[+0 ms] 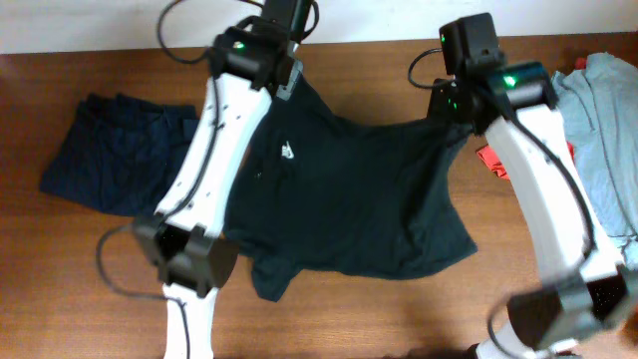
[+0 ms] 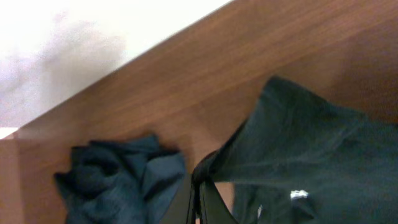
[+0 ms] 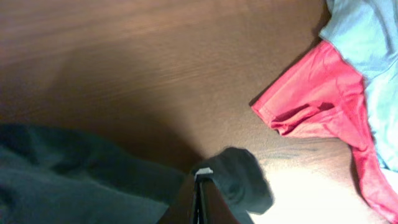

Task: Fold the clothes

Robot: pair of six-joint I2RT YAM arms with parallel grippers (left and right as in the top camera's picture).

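Dark T-shirt point(image 1: 349, 199) is spread over the centre of the table point(image 1: 90, 299). The left gripper point(image 2: 200, 182) pinches one far corner and the right gripper point(image 3: 200, 180) pinches the other, both clamped onto fabric.

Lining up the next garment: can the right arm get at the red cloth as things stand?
Probably not yet: the right gripper is shut on the dark T-shirt and would have to release first. Otherwise the red cloth lies close by, mostly uncovered, beside a light blue garment.

table point(image 1: 60, 289): brown wood (grain showing) | backdrop point(image 2: 62, 50): white
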